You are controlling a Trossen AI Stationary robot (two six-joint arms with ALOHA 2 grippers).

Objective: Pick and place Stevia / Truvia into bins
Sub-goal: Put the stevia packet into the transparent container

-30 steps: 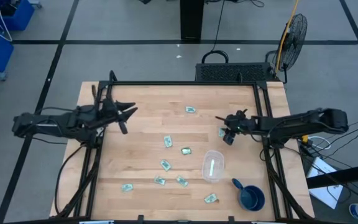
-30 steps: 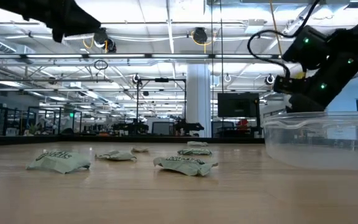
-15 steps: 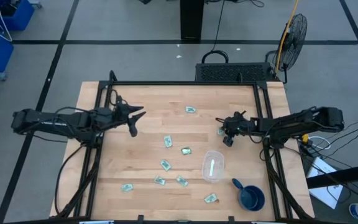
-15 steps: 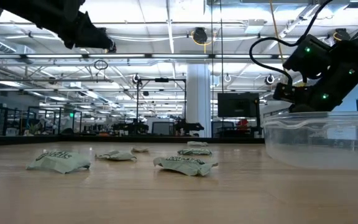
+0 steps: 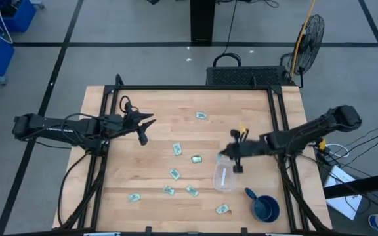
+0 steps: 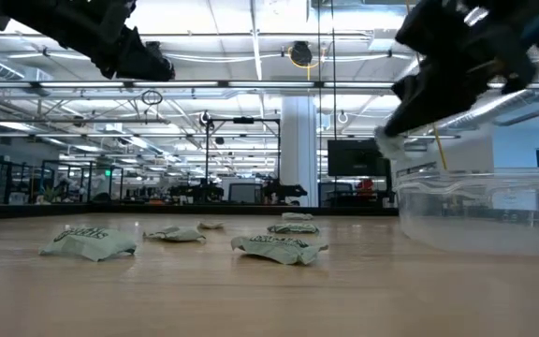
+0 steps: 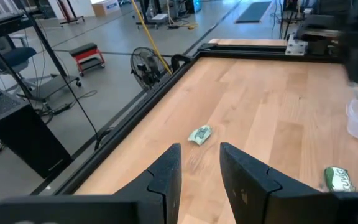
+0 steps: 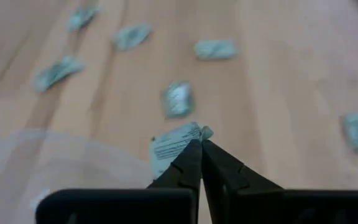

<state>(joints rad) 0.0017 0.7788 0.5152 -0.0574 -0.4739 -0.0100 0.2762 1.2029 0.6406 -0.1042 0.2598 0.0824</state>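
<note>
On the wooden table (image 5: 156, 105), the right gripper (image 5: 231, 157), pinching a packet (image 8: 174, 144), has swung to the clear container (image 5: 224, 177)'s rim, ready to drop; the left gripper (image 5: 142, 126) hovers open, well apart.

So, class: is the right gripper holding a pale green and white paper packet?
Yes: the right gripper is pinched shut on a pale green and white paper packet above the wooden table.
</note>
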